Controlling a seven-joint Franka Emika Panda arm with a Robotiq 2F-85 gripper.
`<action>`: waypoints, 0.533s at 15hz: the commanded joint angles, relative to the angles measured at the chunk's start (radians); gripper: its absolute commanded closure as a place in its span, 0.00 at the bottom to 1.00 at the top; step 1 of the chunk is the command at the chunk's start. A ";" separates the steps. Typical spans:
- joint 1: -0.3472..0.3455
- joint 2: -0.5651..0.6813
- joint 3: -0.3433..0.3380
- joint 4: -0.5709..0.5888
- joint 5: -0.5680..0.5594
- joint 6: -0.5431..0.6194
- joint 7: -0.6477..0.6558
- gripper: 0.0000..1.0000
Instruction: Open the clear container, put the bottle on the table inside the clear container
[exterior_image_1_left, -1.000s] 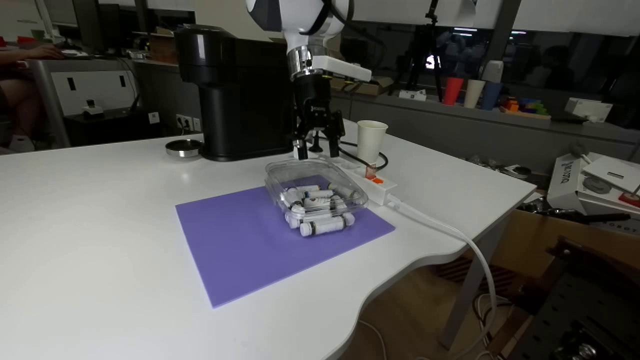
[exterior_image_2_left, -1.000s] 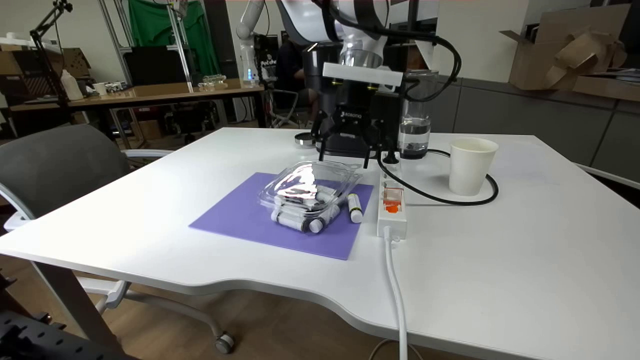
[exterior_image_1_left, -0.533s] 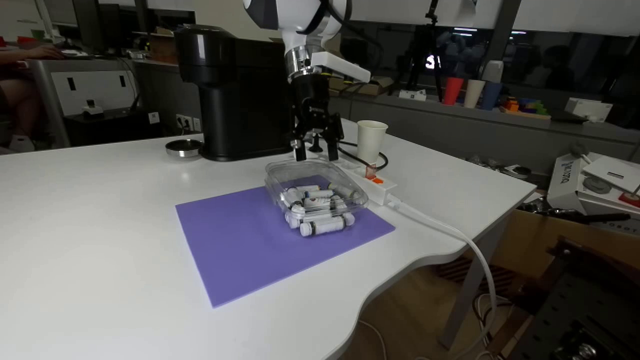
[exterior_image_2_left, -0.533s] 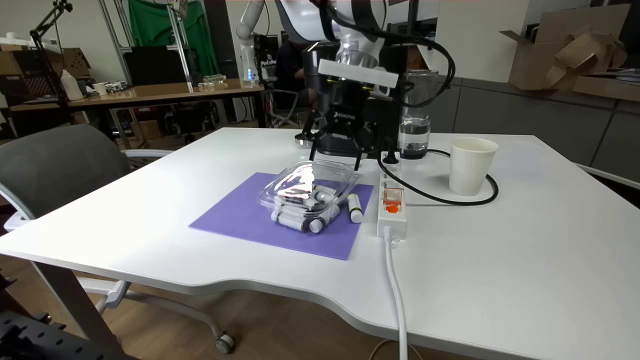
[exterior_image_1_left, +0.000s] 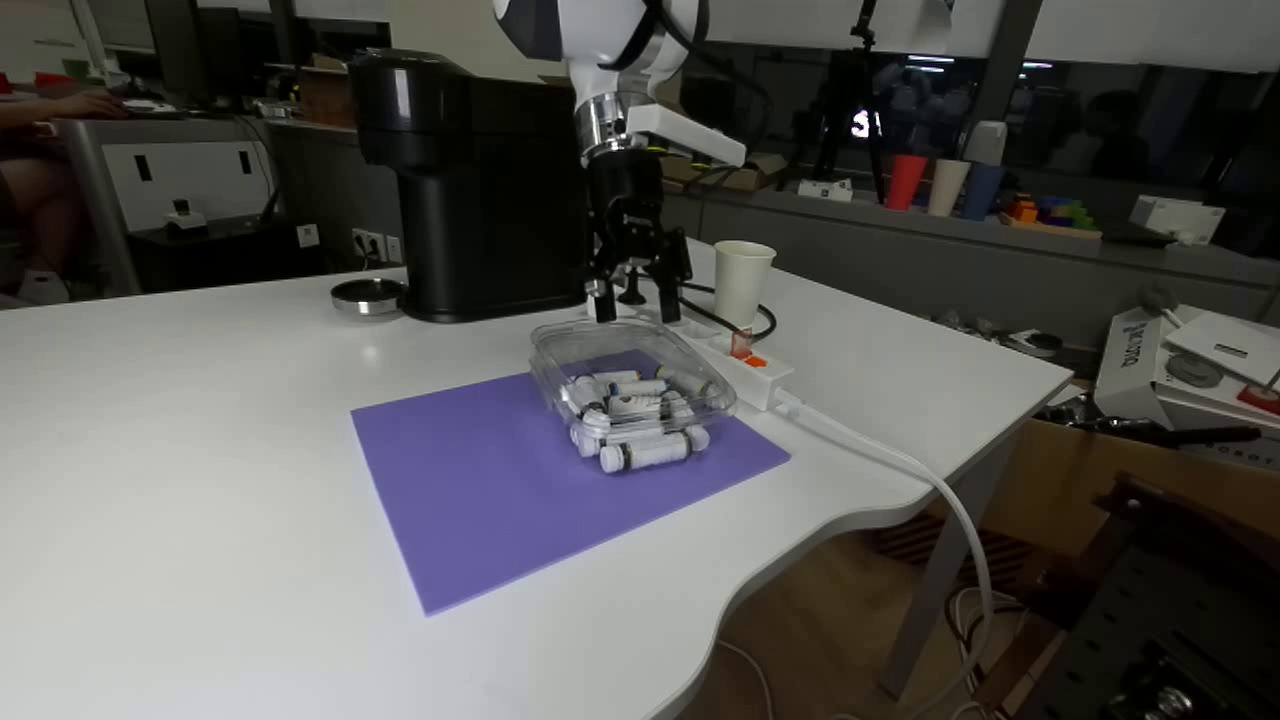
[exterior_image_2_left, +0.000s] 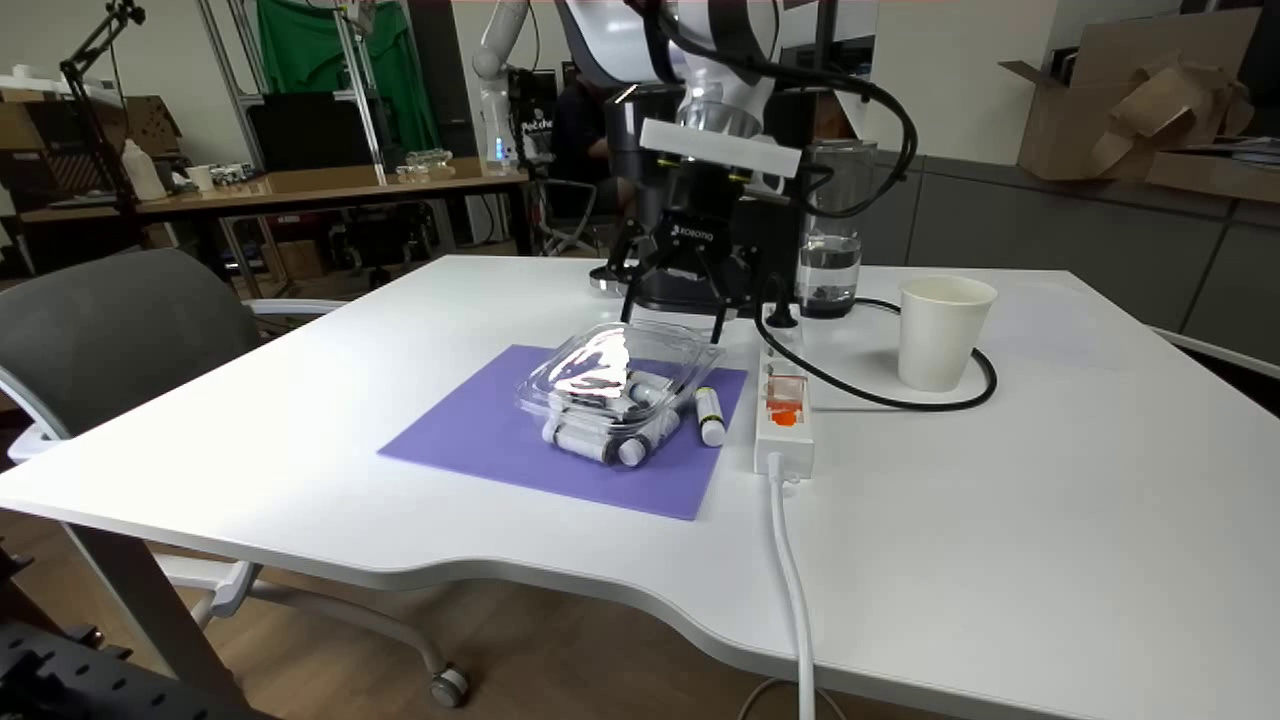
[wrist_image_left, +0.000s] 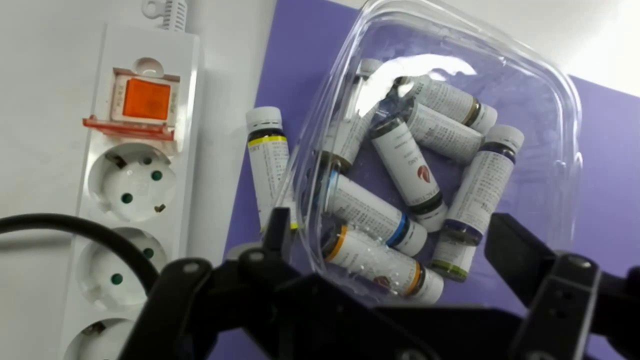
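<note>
- The clear container (exterior_image_2_left: 605, 352) sits on the purple mat (exterior_image_1_left: 480, 500), near the side that faces the power strip (exterior_image_2_left: 785, 445); a bright glare lies across its top, and whether its lid is fastened cannot be told.
- Small bottles (wrist_image_left: 407, 162) with white caps and white labels lie inside it on their sides, pointing several ways and partly overlapping, some with blue, orange or green bands.
- The bottle (wrist_image_left: 267, 165) with yellow bands lies on its side outside, on the mat, between the container and the power strip; whether it touches the container's wall cannot be told.
- The gripper (exterior_image_1_left: 638, 313) points down close by the container's end toward the coffee machine (exterior_image_1_left: 480, 200), released, its two fingers (wrist_image_left: 515, 250) spread wide apart; whether a fingertip touches the container cannot be told.
- The power strip's orange switch (wrist_image_left: 147, 99) shows, its red cover (wrist_image_left: 129, 129) tipped up.
- A black cable (exterior_image_2_left: 925, 406) curls past the paper cup (exterior_image_2_left: 945, 335), which stands upright on the white table (exterior_image_2_left: 1060, 500); a white cord (exterior_image_2_left: 790, 570) runs from the strip over the table's edge.
- The coffee machine stands beyond the container, with a shallow metal dish (exterior_image_1_left: 366, 302) just beside it.
</note>
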 joint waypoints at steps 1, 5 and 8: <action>-0.010 0.013 0.005 0.023 0.015 -0.011 0.028 0.00; -0.009 0.026 0.010 0.026 0.029 -0.018 0.029 0.00; -0.008 0.035 0.013 0.027 0.034 -0.025 0.026 0.00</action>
